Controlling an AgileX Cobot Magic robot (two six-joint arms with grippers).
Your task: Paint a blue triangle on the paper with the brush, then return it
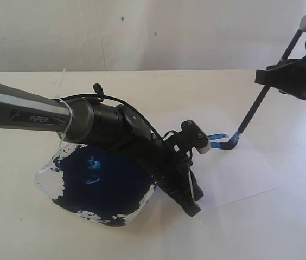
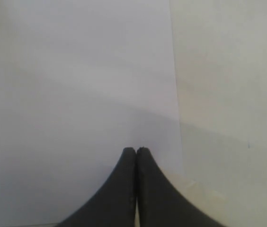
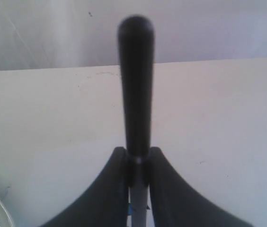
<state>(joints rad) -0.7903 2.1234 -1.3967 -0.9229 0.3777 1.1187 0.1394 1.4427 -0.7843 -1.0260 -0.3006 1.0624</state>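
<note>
One raised right pincer (image 1: pixel 271 80) clamps the slanted brush (image 1: pixel 250 116), tip on the paper (image 1: pixel 240 173).

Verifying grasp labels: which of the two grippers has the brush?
The right gripper: its jaws clamp the brush by its black handle. The left gripper is shut on nothing, over the paper.

The left arm (image 1: pixel 115 122) covers the paper's (image 1: pixel 240 173) left part and most of the blue triangle (image 1: pixel 218 136) on it; only a short stroke shows beside the brush (image 1: pixel 250 116) tip. The right pincer (image 1: pixel 276 80), above the paper's far right corner, is cut by the picture's edge. In the right wrist view the brush's handle end is blurred, and its lower part is hidden between the fingers (image 3: pixel 110 189).
</note>
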